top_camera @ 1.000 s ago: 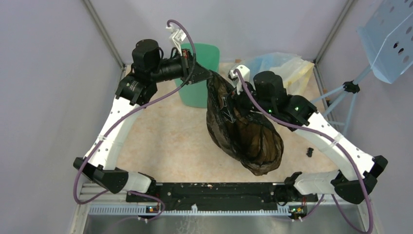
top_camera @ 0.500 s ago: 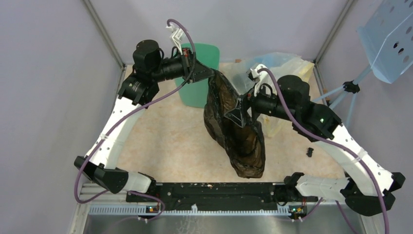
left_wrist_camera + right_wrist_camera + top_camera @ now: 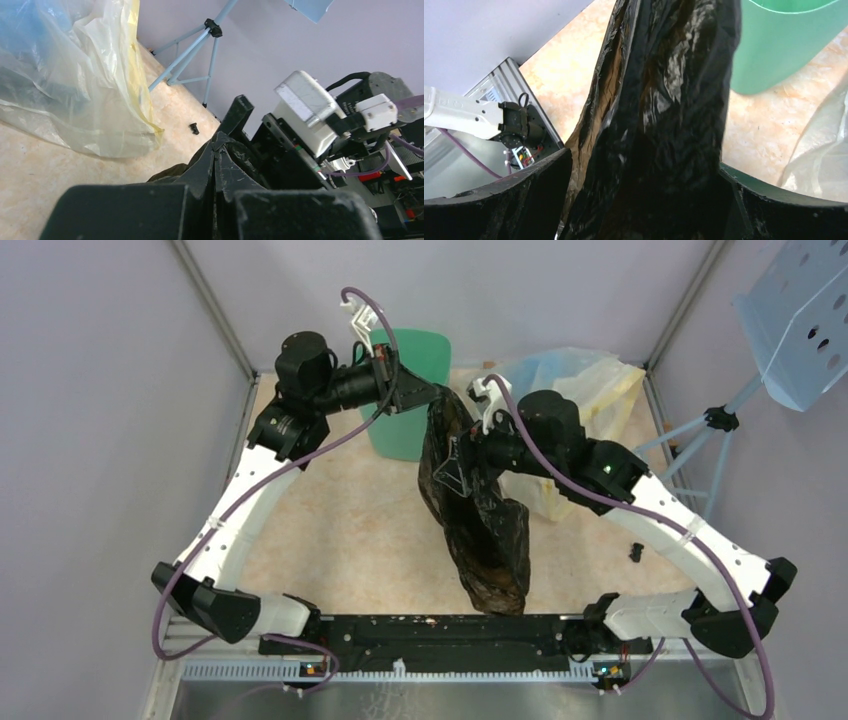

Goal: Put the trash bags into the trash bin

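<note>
The black trash bag [image 3: 480,530] hangs in a long crinkled drape from my left gripper [image 3: 432,393], which is shut on its top edge just right of the mint-green trash bin [image 3: 420,350]. In the left wrist view the fingertips [image 3: 216,150] pinch the black film [image 3: 167,172]. My right gripper [image 3: 452,472] stands open around the bag's upper middle. In the right wrist view the bag [image 3: 664,100] fills the wide gap between the fingers [image 3: 524,200], with the bin [image 3: 784,45] behind it.
Clear and yellowish plastic bags [image 3: 590,380] lie at the back right, behind my right arm, also seen as a pile [image 3: 65,75]. A small black piece [image 3: 636,551] lies on the table at the right. A blue tripod [image 3: 720,420] stands beyond the right edge.
My right gripper has moved left along the bag and spread wider. The bag has dropped from a wide bulge into a narrow hanging drape. The left arm has barely moved.
</note>
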